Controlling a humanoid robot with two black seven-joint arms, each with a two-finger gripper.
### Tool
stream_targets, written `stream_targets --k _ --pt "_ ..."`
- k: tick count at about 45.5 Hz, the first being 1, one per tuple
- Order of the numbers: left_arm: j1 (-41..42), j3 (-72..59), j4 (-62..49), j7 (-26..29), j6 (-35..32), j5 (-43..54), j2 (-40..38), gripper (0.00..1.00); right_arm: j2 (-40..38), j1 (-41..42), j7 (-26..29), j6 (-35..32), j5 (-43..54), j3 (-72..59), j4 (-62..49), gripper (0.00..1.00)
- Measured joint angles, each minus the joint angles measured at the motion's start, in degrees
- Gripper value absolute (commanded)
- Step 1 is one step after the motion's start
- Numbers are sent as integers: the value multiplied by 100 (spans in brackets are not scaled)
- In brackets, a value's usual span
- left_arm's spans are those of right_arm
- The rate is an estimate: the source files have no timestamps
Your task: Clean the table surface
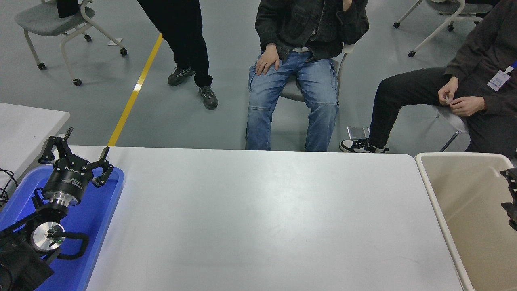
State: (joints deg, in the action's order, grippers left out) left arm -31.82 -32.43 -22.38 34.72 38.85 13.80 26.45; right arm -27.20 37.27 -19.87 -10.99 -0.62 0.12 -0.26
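The white desk surface (258, 218) fills the middle of the view. At its left end, the left gripper (74, 155) hangs over a blue tray (101, 218) with its fingers spread and released. The right gripper (511, 200) barely shows at the right edge, over a beige bin (436, 194); I cannot tell its fingers' state.

The table surface (258, 218) is matte white, plain and unpatterned. At its left edge sits a bright blue tray (97, 226), with the black left gripper (76, 155) over it on a black and silver wrist. Off the right edge stands a beige bin (456, 210). Behind, the floor (101, 105) is grey with one yellow stripe (135, 91). A seated person wears faded blue jeans (293, 101) and a black jacket (311, 24).
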Motion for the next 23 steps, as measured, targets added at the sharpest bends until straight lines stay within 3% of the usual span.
stream_targets --k 23 --pt "0 0 1 0 0 0 0 100 -122 18 46 -106 -73 121 -117 98"
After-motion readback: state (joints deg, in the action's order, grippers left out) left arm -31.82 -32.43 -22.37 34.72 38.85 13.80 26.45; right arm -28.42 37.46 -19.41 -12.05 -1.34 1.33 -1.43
